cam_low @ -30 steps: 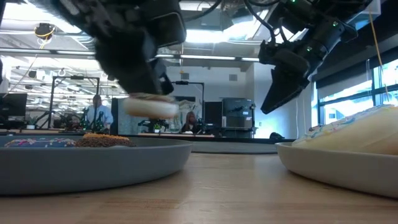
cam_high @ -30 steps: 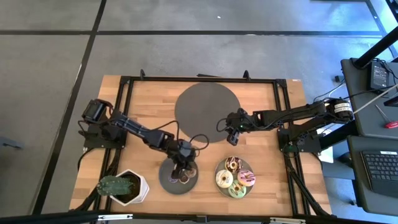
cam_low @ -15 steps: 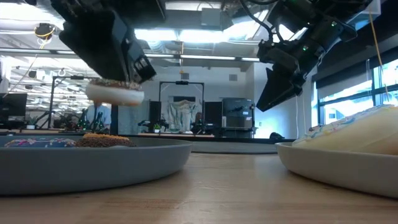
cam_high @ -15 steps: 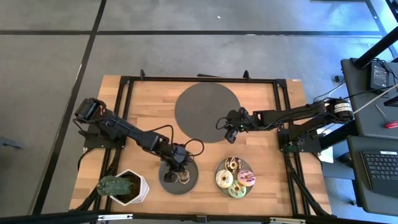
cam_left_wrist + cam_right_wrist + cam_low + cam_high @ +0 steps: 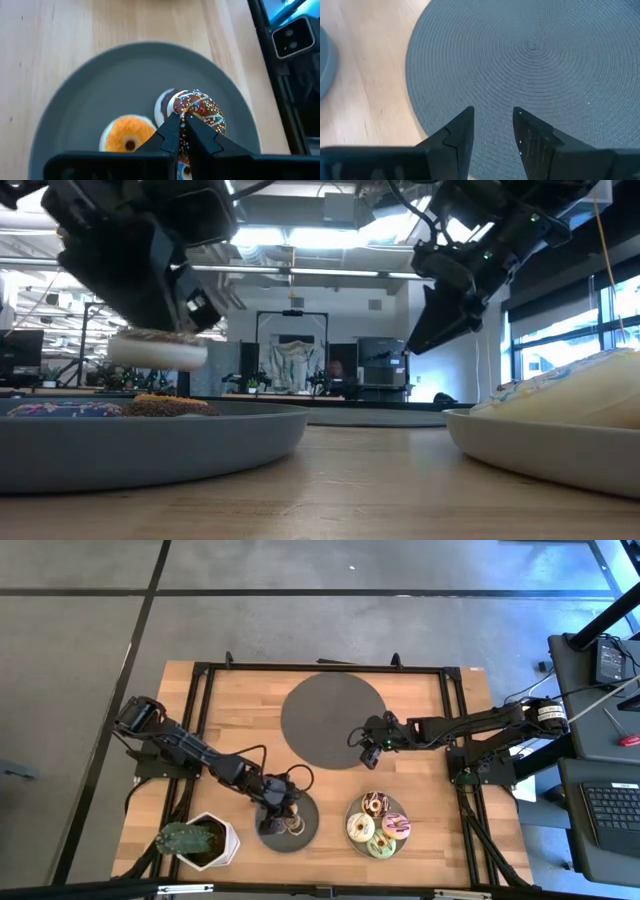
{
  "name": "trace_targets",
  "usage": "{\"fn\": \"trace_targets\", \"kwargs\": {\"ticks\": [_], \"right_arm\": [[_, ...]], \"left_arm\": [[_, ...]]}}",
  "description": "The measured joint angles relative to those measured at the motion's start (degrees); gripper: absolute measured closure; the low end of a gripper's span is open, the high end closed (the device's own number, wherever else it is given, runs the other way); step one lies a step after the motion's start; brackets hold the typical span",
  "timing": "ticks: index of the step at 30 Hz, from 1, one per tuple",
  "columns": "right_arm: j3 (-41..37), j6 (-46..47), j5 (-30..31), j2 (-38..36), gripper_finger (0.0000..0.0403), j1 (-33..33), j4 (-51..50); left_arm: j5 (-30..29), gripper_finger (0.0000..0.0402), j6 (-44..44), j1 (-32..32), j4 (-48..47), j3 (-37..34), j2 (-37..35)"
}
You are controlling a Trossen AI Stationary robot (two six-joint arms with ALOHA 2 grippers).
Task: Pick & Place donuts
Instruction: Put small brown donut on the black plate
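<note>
Gripping the chocolate-sprinkled donut point(image 5: 199, 111) over the grey plate point(image 5: 90, 95), left jaws; right jaws parted, empty.

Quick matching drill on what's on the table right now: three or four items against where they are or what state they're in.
Things:
1. chocolate-sprinkled donut
2. orange mini donut
3. right gripper
4. potted cactus

Places or states:
A. jaws open, empty, over the round woven mat
B. lying on the grey plate
C. near-left corner of the table
D. pinched in the left gripper

Pairs: 1-D, 2-B, 3-A, 4-C
</note>
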Motion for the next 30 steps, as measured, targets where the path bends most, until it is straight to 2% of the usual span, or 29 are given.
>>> {"fn": "trace_targets", "kwargs": {"ticks": [6, 13, 30], "right_arm": [[0.0, 0.0, 0.1, 0.0, 0.0265, 0.0, 1.1], [0.0, 0.0, 0.0, 0.0, 0.0265, 0.0, 1.8], [0.0, -0.1, -0.1, 0.0, 0.0265, 0.0, 1.8]], "left_arm": [[0.0, 0.0387, 0.2, 0.0, -0.4, -1.7, 0.0], [-3.9, 0.0386, 0.9, -0.8, -1.7, -1.8, 0.0], [-2.5, 0.0369, -2.8, -0.7, -1.5, -1.8, 0.0]]}}
